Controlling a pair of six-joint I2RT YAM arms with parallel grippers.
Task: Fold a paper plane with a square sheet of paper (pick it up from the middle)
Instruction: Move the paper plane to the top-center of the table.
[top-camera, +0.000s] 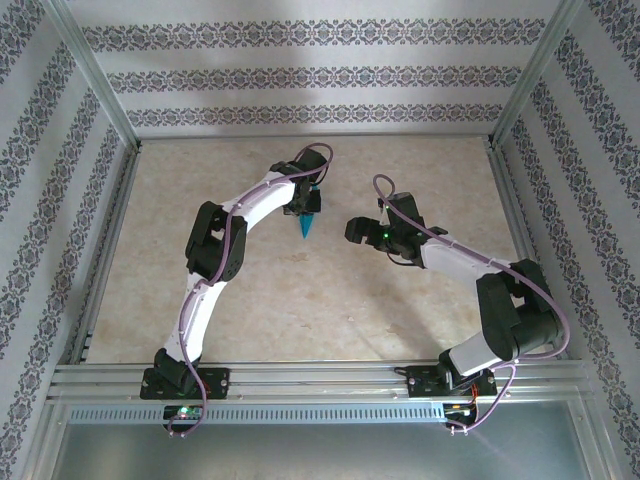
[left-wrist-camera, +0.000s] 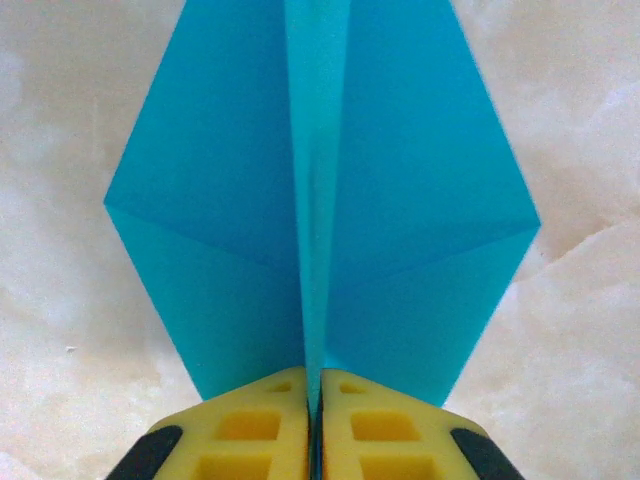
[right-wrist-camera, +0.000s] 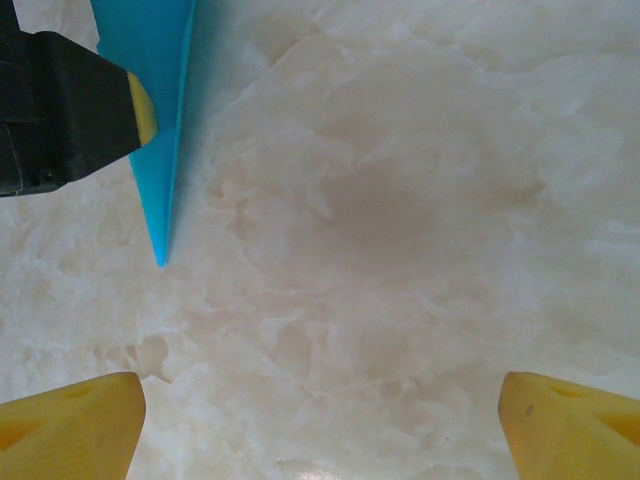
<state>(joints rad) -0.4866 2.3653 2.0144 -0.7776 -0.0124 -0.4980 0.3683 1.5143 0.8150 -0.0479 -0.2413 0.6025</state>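
Observation:
The teal square sheet of paper is folded into a pointed paper plane (top-camera: 306, 228) with a centre crease and two wings (left-wrist-camera: 400, 200). It lies near the middle of the table, its point towards the near edge. My left gripper (top-camera: 305, 205) is shut on the centre fold from above, and its yellow pads (left-wrist-camera: 260, 425) press together on the crease. A short way to the right, my right gripper (top-camera: 358, 230) stands open, with nothing but bare table between its yellow fingertips (right-wrist-camera: 70, 425). From the right wrist, the plane's tip (right-wrist-camera: 160, 200) lies at the upper left, beside the left gripper's black finger (right-wrist-camera: 60, 115).
The tabletop (top-camera: 300, 310) is a beige marble pattern. Metal frame rails (top-camera: 300, 378) run along the near edge and both sides, with patterned walls behind them. Both arm bases sit on the near rail.

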